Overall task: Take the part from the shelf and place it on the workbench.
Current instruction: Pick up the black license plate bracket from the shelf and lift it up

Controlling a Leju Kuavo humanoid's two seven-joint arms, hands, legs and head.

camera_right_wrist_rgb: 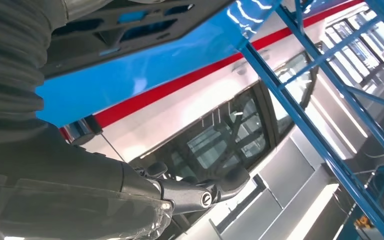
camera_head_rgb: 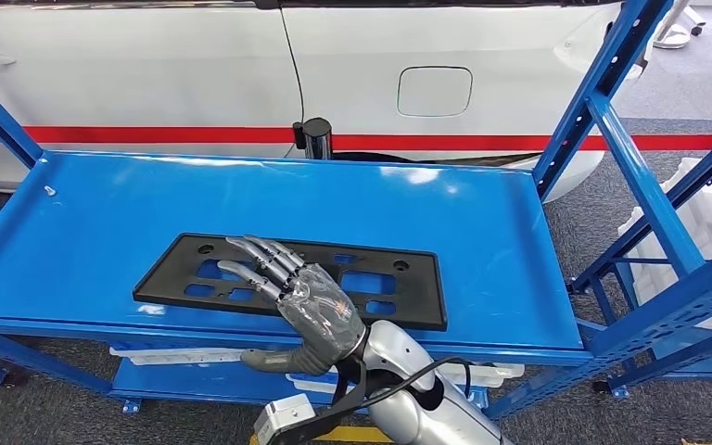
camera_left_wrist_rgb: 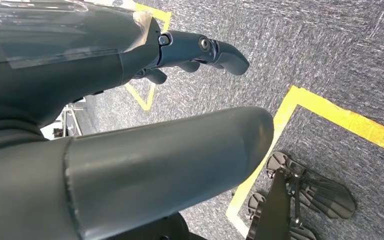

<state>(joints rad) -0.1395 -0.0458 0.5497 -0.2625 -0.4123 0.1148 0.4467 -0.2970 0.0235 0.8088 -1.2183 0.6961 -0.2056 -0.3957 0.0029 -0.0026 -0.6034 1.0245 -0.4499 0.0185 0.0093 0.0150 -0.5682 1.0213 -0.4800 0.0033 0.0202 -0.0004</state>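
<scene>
The part is a flat black rectangular plate (camera_head_rgb: pixel 399 278) with cut-outs, lying on the blue shelf board (camera_head_rgb: pixel 102 213) near its front edge. My right hand (camera_head_rgb: pixel 311 301) reaches over the plate's near edge, with its fingers (camera_head_rgb: pixel 260 255) stretched out flat above the plate's left half. Its thumb (camera_head_rgb: pixel 273 360) is spread apart in front of the shelf lip, and nothing is gripped. The right wrist view shows that hand (camera_right_wrist_rgb: pixel 80 185) beside the plate (camera_right_wrist_rgb: pixel 130 20). My left hand (camera_left_wrist_rgb: pixel 130 100) hangs over the grey floor and holds nothing.
A white car (camera_head_rgb: pixel 195 74) with a red stripe stands right behind the shelf. A black cylinder (camera_head_rgb: pixel 313 139) stands at the shelf's back edge. Blue uprights and braces (camera_head_rgb: pixel 612 93) rise on the right. White parts (camera_head_rgb: pixel 176 354) lie on the lower shelf. Yellow tape (camera_left_wrist_rgb: pixel 330 110) marks the floor.
</scene>
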